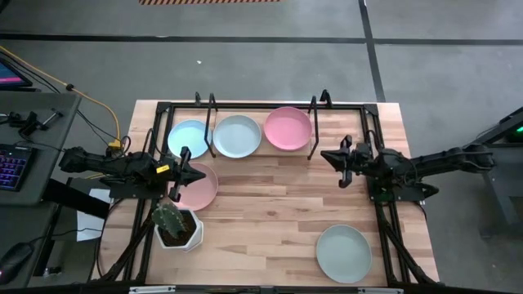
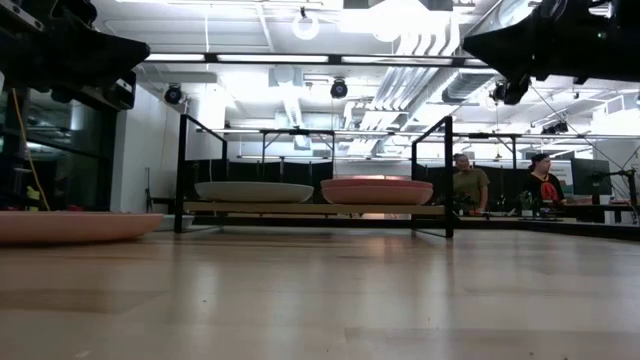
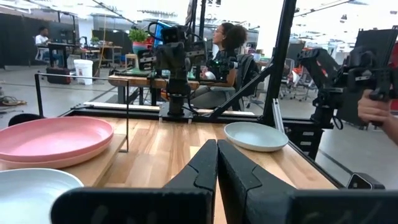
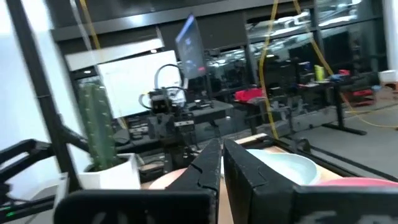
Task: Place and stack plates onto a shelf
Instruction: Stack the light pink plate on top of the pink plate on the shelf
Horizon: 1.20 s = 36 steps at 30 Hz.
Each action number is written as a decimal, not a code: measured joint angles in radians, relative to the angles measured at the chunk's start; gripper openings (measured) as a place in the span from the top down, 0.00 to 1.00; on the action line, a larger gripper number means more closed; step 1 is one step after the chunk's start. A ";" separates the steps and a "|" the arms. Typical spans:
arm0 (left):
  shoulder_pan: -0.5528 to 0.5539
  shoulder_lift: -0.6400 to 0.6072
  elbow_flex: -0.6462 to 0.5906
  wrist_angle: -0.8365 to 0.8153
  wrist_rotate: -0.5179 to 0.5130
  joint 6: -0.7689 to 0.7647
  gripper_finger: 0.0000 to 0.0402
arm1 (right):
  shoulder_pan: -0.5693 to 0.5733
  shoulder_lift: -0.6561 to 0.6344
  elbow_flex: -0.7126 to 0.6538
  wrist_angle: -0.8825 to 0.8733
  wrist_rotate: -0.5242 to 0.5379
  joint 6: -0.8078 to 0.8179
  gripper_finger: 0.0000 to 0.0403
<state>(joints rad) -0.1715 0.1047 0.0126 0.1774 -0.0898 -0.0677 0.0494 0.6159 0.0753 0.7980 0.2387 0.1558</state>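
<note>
The shelf (image 1: pixel 263 122), a low wood plank (image 2: pixel 310 209), stands at the table's far side. It carries a pale mint plate (image 1: pixel 237 135) and a stack of two pink plates (image 1: pixel 288 128). A light blue plate (image 1: pixel 189 137) lies just left of its left bracket. A third pink plate (image 1: pixel 198 189) lies flat on the table left of centre, and a second mint plate (image 1: pixel 344 253) lies near the front right. My left gripper (image 1: pixel 194 174) is shut and empty, hovering above the loose pink plate (image 2: pixel 65 226). My right gripper (image 1: pixel 329 155) is shut and empty, in the air near the shelf's right end.
A white pot with a cactus (image 1: pixel 178 224) stands at the near left, just in front of the loose pink plate. A black tube frame (image 1: pixel 372 131) runs round the table's far and side edges. People sit in the room behind (image 2: pixel 468 185).
</note>
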 joint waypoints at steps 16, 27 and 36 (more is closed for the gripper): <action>0.000 0.034 0.000 0.040 -0.017 -0.005 0.97 | 0.000 0.002 0.163 -0.240 -0.078 -0.045 0.98; 0.000 0.384 0.081 0.116 -0.216 -0.091 0.70 | 0.000 0.041 0.166 -0.241 -0.072 -0.057 0.98; 0.002 0.647 0.446 -0.387 -0.308 -0.314 0.57 | -0.001 0.066 0.166 -0.236 -0.040 -0.041 0.98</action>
<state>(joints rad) -0.1696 0.7519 0.4586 -0.2099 -0.3977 -0.3818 0.0486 0.6815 0.2409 0.5624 0.1986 0.1150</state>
